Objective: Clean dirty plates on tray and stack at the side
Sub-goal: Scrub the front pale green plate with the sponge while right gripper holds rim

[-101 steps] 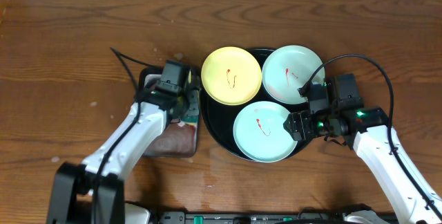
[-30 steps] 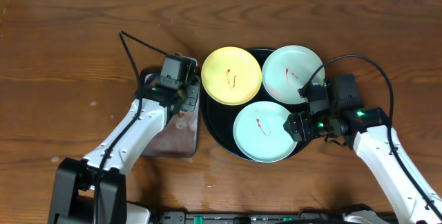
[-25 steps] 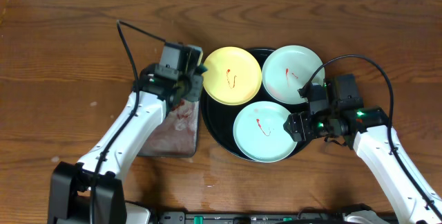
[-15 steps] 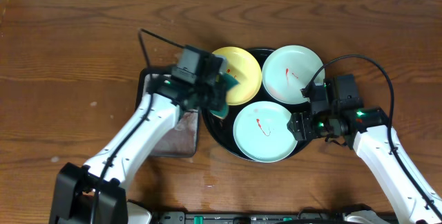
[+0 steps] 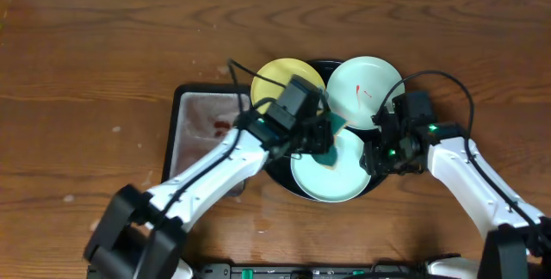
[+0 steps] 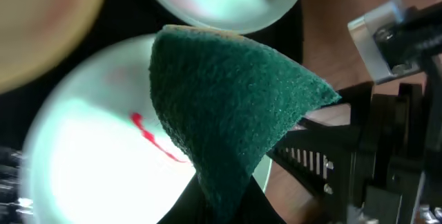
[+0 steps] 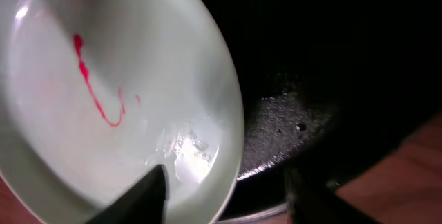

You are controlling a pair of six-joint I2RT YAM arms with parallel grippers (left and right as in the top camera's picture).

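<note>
From overhead, we see the black glossy tray [image 5: 328, 65] mid-table [image 5: 86, 72], carrying all three plates. The yellow plate [image 5: 274, 79] sits at the tray's upper left, partly under the left arm. The upper mint plate [image 5: 366, 88] sits at the upper right and shows a thin red smear near its middle. The lower mint plate [image 5: 337, 180] fills the near side. The left end effector [image 5: 320, 137] is over that lower plate, clamped on a green sponge [image 5: 331, 127]. The right end effector [image 5: 372, 154] sits at the lower plate's right edge. Beside the black tray, on its left, lies a grey tray [image 5: 200, 128] with reddish marks inside.

Over to the left wrist. The sponge [image 6: 228, 113] is folded to a wedge and pinched at its base between the closed dark fingers. Below it is the pale mint plate with a short red streak just left of the wedge. We cannot tell whether the sponge touches the plate. The right end effector's black frame shows at the right.

Now the right wrist. The lower plate's glossy mint surface [image 7: 124, 79] carries a curved red line with a small hook. Its rim runs between the two fingers [image 7: 145, 193], which stand apart, one over the plate and one over the black tray.
</note>
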